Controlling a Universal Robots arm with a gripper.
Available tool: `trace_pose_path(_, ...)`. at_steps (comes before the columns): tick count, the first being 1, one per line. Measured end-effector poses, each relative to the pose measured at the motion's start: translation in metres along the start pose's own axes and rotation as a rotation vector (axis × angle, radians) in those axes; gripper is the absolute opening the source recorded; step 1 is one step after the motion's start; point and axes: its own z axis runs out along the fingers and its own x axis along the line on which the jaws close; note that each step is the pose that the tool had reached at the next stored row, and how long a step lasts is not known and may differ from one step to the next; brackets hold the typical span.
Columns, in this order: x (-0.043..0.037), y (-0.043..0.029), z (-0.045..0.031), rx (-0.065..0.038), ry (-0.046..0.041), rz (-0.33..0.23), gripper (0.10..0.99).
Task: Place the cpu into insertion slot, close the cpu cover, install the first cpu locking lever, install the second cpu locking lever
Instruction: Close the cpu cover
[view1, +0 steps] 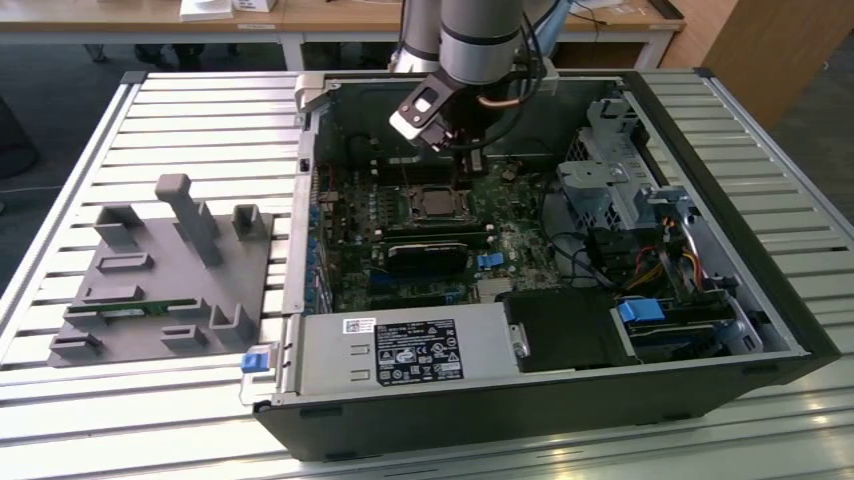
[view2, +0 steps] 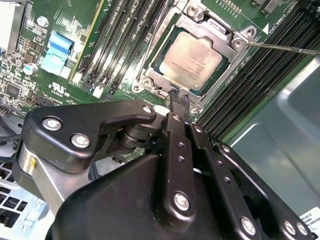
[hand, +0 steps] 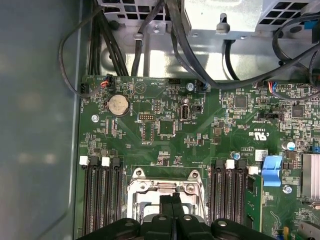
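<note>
i am seeing the pincer with its two black fingers pressed together, nothing showing between them. in the second wrist view its tip is sitting at the near edge of the insertion slot. i cannot tell whether it is touching the metal there, because the fingers are covering that edge. the cpu is lying flat inside the slot. its pale top is showing through the window of the cpu cover, which is lying down around it. a thin metal lever is running from one corner of the slot out past the picture's edge, so its end is cut off and i cannot say whether it is latched.

in the first wrist view the fingers are hiding the middle of the slot, and its silver frame is showing on either side. beyond it the green motherboard is carrying a coin battery, with black cables further off.

in the exterior view the arm is reaching down from above, its upper part cut off. the pincer is hanging just beside the slot, toward the case's far wall. the open computer case is lying on a slatted metal tabletop, with a grey moulded fixture on the exterior view's left. wooden desks are standing behind on a dark floor.
</note>
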Motion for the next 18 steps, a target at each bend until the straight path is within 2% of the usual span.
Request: trace_pose_path(18, 0.0, -0.0048, 0.0021, 0.0, 0.0, 0.0, 0.106)
